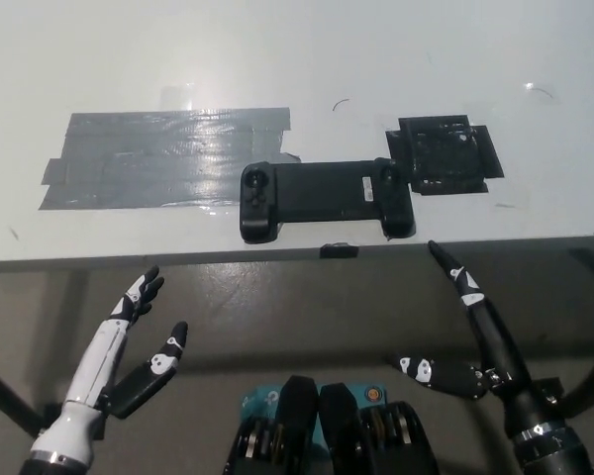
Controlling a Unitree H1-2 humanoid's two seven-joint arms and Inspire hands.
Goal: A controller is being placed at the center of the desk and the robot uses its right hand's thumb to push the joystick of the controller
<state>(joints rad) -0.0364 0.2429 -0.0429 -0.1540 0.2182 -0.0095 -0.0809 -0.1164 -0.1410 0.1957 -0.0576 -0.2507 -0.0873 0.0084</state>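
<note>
The long black plastic controller [326, 199] lies flat near the front edge of the pale grey desk [396, 59], roughly midway along it, with one round joystick [255, 181] on its left grip and another [387, 174] on its right grip. My black right hand [464, 341] hangs below the front edge, off the desk, fingers spread and holding nothing; one long finger points up toward the controller's right end and the thumb [424, 371] juts out sideways. My white left hand [131, 346] rests low at the front left, also splayed and empty.

To do this step well, I judge I should rise over the front edge first, then bring the thumb tip down onto the right-hand joystick from above, with the other fingers lifted clear. The push should be short and sideways, since the controller seems to sit loose and so close to the edge that a hard shove toward me might slide it off.

Room is tight in front, where a small dark tab [338, 249] sits on the lip. A dark square patch [443, 154] lies flat just beside the controller's right end, and a wide stretch of grey tape [148, 158] at its left. The far half of the desk is open.
</note>
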